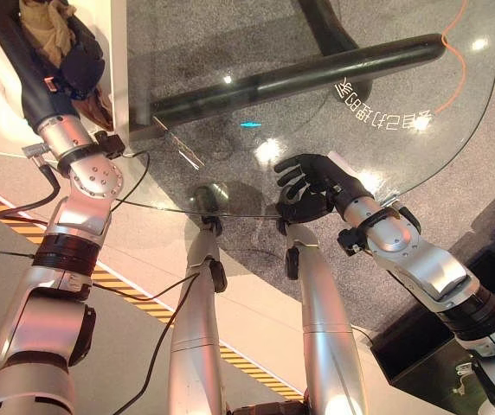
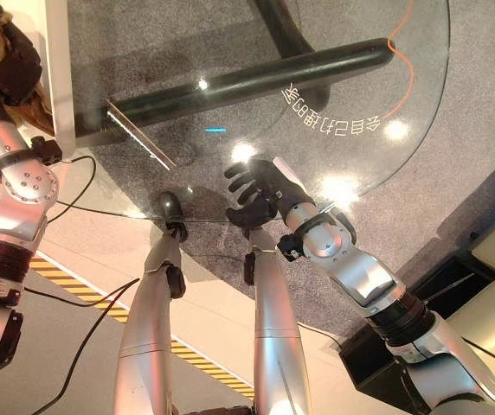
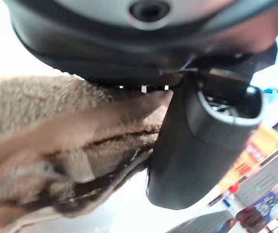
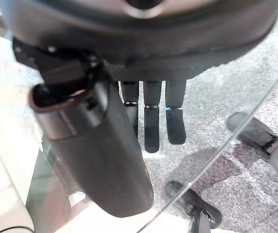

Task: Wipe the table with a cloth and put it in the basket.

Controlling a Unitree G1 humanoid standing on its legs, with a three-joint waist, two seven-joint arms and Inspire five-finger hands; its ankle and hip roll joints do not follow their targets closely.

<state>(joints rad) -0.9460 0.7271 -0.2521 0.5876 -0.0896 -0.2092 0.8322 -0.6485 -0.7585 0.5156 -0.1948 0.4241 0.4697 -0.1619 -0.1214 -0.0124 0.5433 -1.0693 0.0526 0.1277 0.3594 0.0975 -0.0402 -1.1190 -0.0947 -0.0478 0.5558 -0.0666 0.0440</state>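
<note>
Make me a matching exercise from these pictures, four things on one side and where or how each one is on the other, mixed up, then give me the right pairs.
Things:
1. cloth
2. left hand
3. right hand
4. glass table

States:
A. fingers relaxed, holding nothing, over the table's near edge
B. round and see-through, with a dark frame under it
C. tan, bunched in a grip
D. shut on the cloth, at the far left over a white surface

Pairs: 1-C, 2-D, 3-A, 4-B
</note>
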